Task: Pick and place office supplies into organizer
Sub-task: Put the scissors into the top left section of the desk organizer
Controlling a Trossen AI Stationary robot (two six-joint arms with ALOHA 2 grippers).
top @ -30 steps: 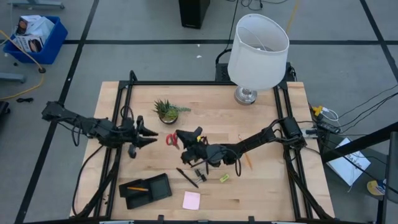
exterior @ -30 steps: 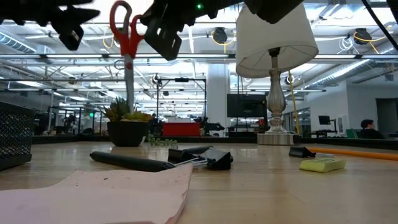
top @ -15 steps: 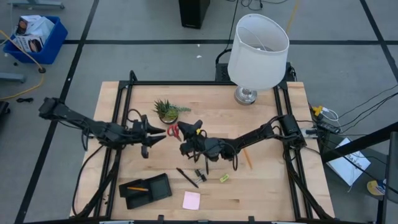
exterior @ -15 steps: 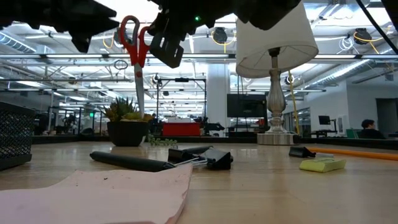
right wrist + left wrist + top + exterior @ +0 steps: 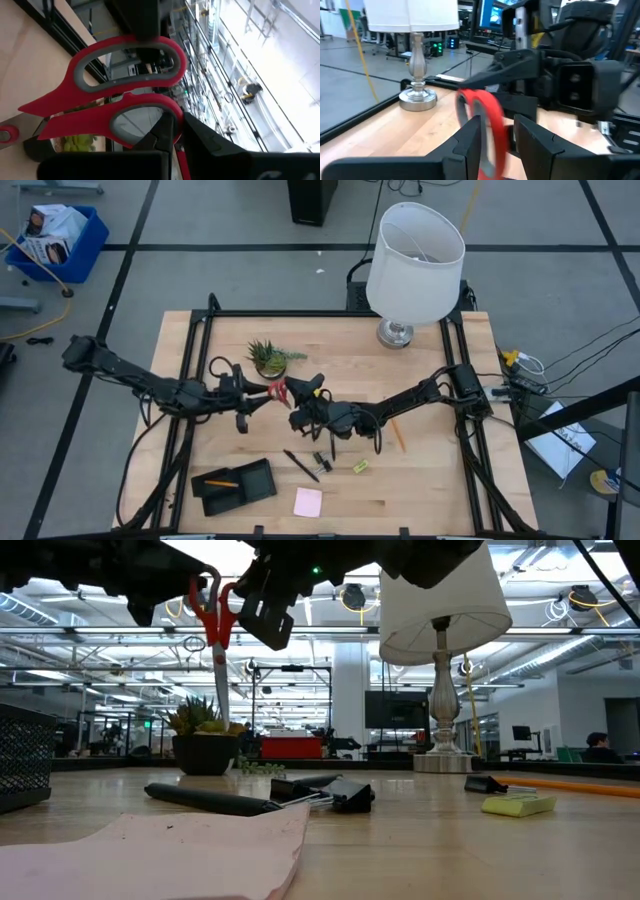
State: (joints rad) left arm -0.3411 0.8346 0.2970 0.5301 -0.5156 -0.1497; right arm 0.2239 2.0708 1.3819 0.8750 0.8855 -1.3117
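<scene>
Scissors [image 5: 279,390] are hanging in the air above the middle of the table [image 5: 430,480], between both arms. Right jaws [image 5: 300,402] are clenched on one red handle. Left jaws [image 5: 262,394] are reaching over the other handle loop; whether they are gripping it is hard to tell. Arms are hiding the blades from above. Nearby are sitting a plant [image 5: 268,357], a lamp [image 5: 414,252], pens [image 5: 301,465], clips [image 5: 322,459] and a black tray [image 5: 236,484].

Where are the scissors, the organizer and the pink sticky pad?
scissors [image 5: 207,612]: low view, red handle loops.
organizer [image 5: 258,481]: high view, bare floor of the black tray.
pink sticky pad [image 5: 308,502]: high view, middle of the pad.
</scene>
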